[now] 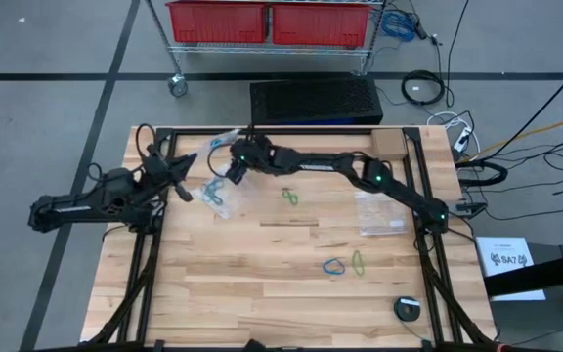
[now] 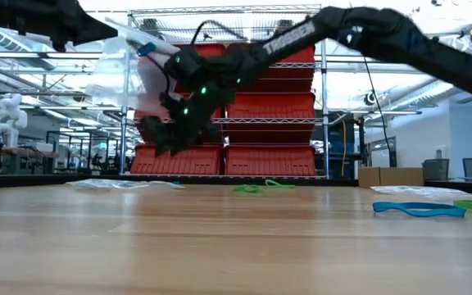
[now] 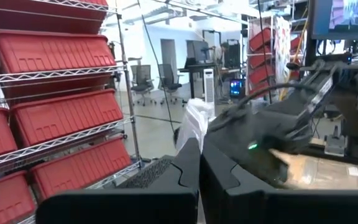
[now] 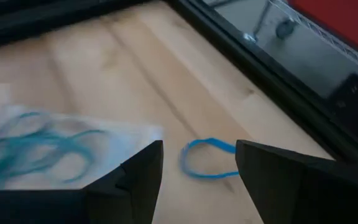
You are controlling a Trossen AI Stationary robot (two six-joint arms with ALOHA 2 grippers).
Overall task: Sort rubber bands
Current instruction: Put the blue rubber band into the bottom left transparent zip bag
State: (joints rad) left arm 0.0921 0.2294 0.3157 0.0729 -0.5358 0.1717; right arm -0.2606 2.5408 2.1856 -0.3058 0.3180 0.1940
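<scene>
Rubber bands lie scattered over the wooden table [image 1: 262, 264], and one blue band [image 4: 207, 160] sits directly below the right gripper [image 4: 197, 171], framed between its two spread fingers [image 4: 138, 180] without touching either. The right gripper [image 1: 235, 171] hangs above the far left part of the table, its arm stretched across from the right side. Just beside that blue band, a clear plastic bag [image 4: 61, 149] lies flat on the wood with a tangle of teal bands [image 4: 30, 152] inside it; in the high view this bag and its teal loops [image 1: 215, 196] sit a little nearer than the right gripper.

The left gripper [image 1: 179, 168] is raised over the table's left edge, its fingers [image 3: 188, 168] pressed together on a piece of crumpled clear plastic [image 3: 194, 121] that sticks out past the tips. In the low view this plastic [image 2: 125, 65] hangs high in the air next to the right gripper [image 2: 174, 131].

Farther out, a green band [image 1: 289, 198] lies near the table's middle. A blue band [image 1: 334, 266] and a yellow-green band [image 1: 358, 262] rest just beside each other toward the near side. Another clear bag [image 1: 379, 213] lies flat by the right edge. Beyond the table stands a wire rack with red bins [image 1: 272, 22].
</scene>
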